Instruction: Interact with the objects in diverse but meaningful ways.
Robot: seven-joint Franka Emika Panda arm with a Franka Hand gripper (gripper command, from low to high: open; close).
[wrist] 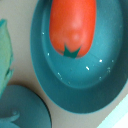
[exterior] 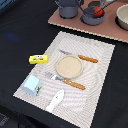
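We look almost straight down, through the wrist view, at a red tomato (wrist: 73,26) with a small green stem mark, lying inside a round dark teal-grey pan (wrist: 75,75) that sits on a tan surface; the tomato rests against the pan's sloping inner wall rather than at its centre, which suggests it rolled or was set there loosely. No jaws show in that view, so we cannot tell whether they are wide, narrow or holding anything, and we can only judge that the camera, and so the wrist, hangs above the pan with the tomato nearly beneath it. In the exterior view the tomato is a red shape (exterior: 96,9) in a grey pan on the pinkish tray (exterior: 65,22) at the far edge. Nearer us, a striped placemat (exterior: 97,80) on the black table (exterior: 15,30) is laid like a place setting: a tan plate (exterior: 69,66) between an orange-handled knife (exterior: 80,57) and fork (exterior: 65,81), a light-blue box (exterior: 32,85), a white utensil (exterior: 55,100), and a yellow packet (exterior: 38,59) just beside the mat.
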